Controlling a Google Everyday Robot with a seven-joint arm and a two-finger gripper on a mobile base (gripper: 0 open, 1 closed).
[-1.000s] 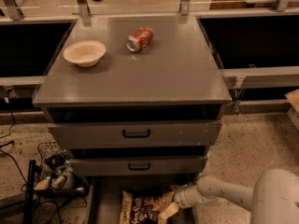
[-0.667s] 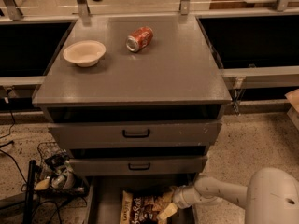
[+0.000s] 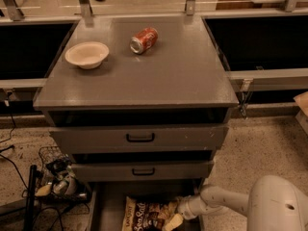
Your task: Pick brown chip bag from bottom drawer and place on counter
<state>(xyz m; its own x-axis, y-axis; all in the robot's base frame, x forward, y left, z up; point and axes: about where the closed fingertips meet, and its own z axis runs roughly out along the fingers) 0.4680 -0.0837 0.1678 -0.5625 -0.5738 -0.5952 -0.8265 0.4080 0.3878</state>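
The brown chip bag (image 3: 144,218) lies on the grey floor of the open bottom drawer (image 3: 108,206), at the lower edge of the camera view, its white lettering facing up. My gripper (image 3: 174,219) reaches in from the right on a white arm and sits at the bag's right end, touching it. The counter (image 3: 159,76) is the flat grey top of the cabinet above.
A cream bowl (image 3: 87,55) and a red soda can (image 3: 144,40) on its side rest on the counter's far part. Two upper drawers with black handles (image 3: 140,137) are partly pulled out. A wire basket and cables (image 3: 57,179) sit on the floor at left. Black bays flank the cabinet.
The arm has shifted slightly left; the gripper stays at the bag's right end and the bag has not visibly moved.
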